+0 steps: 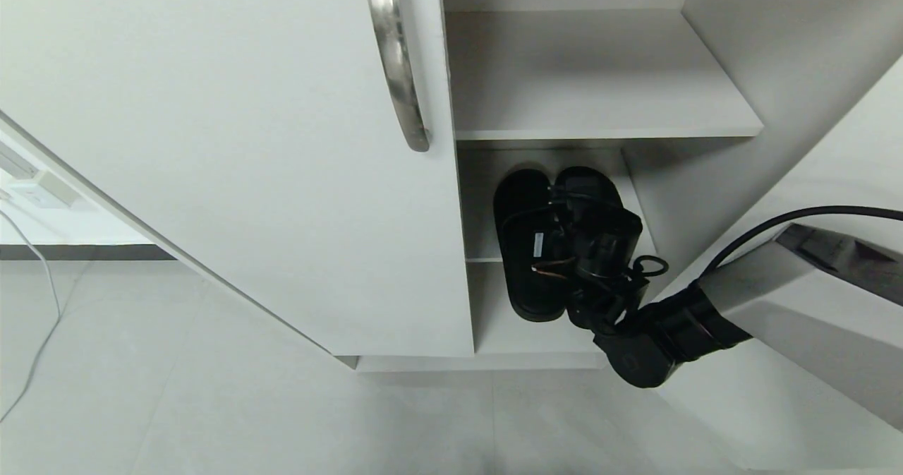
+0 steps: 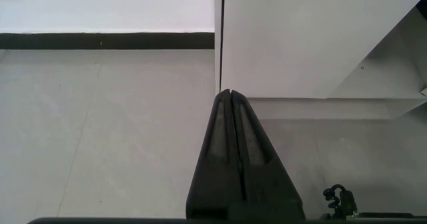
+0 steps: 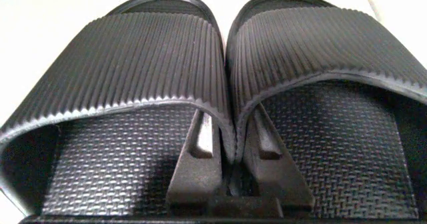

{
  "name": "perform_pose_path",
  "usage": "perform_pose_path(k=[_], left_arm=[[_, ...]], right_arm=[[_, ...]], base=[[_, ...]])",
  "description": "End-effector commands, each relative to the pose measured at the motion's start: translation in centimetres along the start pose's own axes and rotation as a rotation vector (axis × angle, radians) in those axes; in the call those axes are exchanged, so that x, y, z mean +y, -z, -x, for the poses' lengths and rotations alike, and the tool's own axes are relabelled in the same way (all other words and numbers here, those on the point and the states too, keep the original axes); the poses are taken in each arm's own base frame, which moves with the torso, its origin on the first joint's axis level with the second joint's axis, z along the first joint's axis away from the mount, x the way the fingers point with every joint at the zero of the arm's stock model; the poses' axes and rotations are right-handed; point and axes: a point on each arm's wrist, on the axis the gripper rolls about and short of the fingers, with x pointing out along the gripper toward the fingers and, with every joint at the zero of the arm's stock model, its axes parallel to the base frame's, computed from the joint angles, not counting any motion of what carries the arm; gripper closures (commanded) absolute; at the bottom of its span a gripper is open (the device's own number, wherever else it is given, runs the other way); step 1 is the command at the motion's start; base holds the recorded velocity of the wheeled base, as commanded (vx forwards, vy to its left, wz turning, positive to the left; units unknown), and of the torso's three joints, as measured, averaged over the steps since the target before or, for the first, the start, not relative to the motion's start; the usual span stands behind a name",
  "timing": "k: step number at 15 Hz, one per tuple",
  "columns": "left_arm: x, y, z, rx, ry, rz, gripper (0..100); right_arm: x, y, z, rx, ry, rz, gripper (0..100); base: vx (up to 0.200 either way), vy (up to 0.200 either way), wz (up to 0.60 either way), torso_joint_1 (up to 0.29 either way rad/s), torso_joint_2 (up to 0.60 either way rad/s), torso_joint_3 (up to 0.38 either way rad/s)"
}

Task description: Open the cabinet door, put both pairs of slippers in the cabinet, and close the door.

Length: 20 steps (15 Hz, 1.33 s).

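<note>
Pair of black ribbed rubber slippers (image 1: 525, 242) is held, moving into second-lowest compartment of open white cabinet (image 1: 734, 51), side by side. Right gripper (image 3: 233, 141) clamps adjoining strap edges together. Left gripper (image 2: 230, 111) clenched, empty, near door (image 1: 247, 143). Slippers likely light, flexible, grippy; straps offer best hold.

The white right arm (image 1: 776, 305) has a black wrist (image 1: 656, 344) — black cable (image 1: 797, 215), tapered fingers (image 3: 197, 164).

Cabinet door (image 1: 247, 143) with handle (image 1: 396, 58) at left, open compartment at right. Beneath the shelf (image 1: 585, 73), moving into the second-lowest compartment, a pair of slippers (image 1: 525, 249) side by side, with the right gripper (image 3: 230, 144) before them, clasping their adjoining straps.
</note>
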Motion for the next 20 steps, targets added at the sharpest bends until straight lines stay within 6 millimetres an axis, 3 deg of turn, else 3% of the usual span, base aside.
perform_pose_path(k=[1, 8, 12, 16, 17, 20], left_arm=[[0.0, 0.0, 0.0, 0.001, -0.001, 0.0, 100], [0.0, 0.0, 0.0, 0.001, -0.002, 0.002, 100], [0.0, 0.0, 0.0, 0.001, -0.002, 0.002, 100], [0.0, 0.0, 0.0, 0.001, -0.002, 0.002, 100], [0.0, 0.0, 0.0, 0.001, -0.002, 0.002, 100], [0.0, 0.0, 0.0, 0.001, -0.002, 0.002, 100]], right_arm=[[0.4, 0.1, -2.1, -0.005, 0.017, 0.001, 100], [0.6, -2.7, -5.2, -0.036, 0.048, -0.016, 100], [0.4, -2.3, -6.6, -0.036, 0.068, -0.015, 100], [0.6, -2.0, -6.8, -0.028, 0.066, -0.009, 100], [0.6, -2.0, -6.8, -0.028, 0.066, -0.009, 0], [0.4, -1.7, -6.4, -0.013, 0.063, 0.002, 0]], base=[[0.0, 0.0, 0.0, 0.0, 0.0, 0.0], [0.0, 0.0, 0.0, 0.0, 0.0, 0.0], [0.0, 0.0, 0.0, 0.0, 0.0, 0.0], [0.0, 0.0, 0.0, 0.0, 0.0, 0.0], [0.0, 0.0, 0.0, 0.0, 0.0, 0.0], [0.0, 0.0, 0.0, 0.0, 0.0, 0.0]])
